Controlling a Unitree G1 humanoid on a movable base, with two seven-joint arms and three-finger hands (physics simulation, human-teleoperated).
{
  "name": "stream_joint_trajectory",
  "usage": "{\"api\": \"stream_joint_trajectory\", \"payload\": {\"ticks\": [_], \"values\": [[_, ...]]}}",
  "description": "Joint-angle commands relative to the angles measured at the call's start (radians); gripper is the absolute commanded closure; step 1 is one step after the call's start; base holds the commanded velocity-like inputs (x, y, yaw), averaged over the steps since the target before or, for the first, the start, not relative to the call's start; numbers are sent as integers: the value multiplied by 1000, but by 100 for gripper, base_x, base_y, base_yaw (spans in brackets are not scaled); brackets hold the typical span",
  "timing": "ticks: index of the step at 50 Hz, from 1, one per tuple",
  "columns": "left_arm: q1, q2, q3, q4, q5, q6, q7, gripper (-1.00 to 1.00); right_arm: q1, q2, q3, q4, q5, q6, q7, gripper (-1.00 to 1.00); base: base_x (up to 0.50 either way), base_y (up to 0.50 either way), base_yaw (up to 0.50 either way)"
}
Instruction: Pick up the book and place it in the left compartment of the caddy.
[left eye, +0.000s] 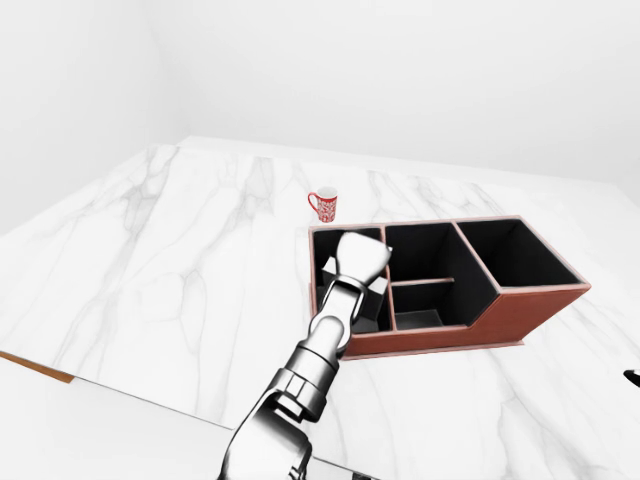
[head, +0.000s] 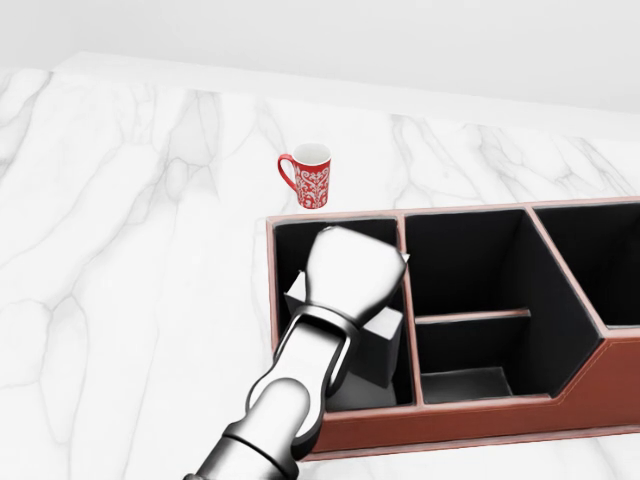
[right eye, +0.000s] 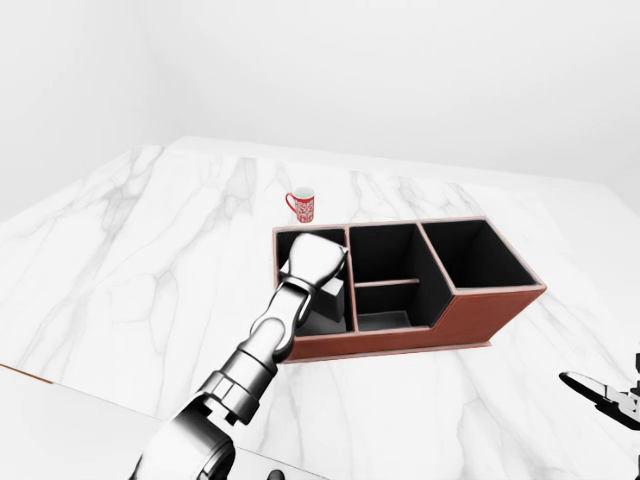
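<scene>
Book (head: 380, 340) sits under the left hand (head: 352, 268), inside the caddy (head: 480, 420), left compartment. Grip hidden; I cannot tell if the fingers clasp it. Looks stiff, light, slick: pinch it by the edges.

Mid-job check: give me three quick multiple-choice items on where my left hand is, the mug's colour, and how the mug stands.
1. The left hand is over which part of the caddy in the head view?
A. Left compartment
B. Right compartment
C. Beside the caddy, on the countertop

2. What colour is the mug?
A. Plain blue
B. Red with a white pattern
C. Black

3. How does the mug stand?
A. Tipped on its side
B. Inside the caddy
C. Upright on the marble, apart from the caddy

Answers: 1 A, the hand covers the leftmost bay. 2 B, its wall is red with white markings. 3 C, its open mouth faces up, with marble showing between it and the caddy's rim.
</scene>
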Motion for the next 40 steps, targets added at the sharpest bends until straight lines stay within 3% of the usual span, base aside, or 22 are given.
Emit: {"api": "stream_joint_trajectory", "payload": {"ticks": [1,15,33,40], "values": [[-82,5,17,183,-81,0,145,100,-3,-1,0,6,-2,-3,2,-100,0,0,0],[-161,21,26,431,-197,0,299,100,-1,1,1,3,-2,-5,3,-100,0,0,0],[-168,17,10,516,-219,0,332,100,-2,1,2,4,-5,-7,4,-100,0,0,0],[-152,8,-3,498,-207,0,326,100,2,3,-3,-11,-3,7,0,-100,0,0,0]]}}
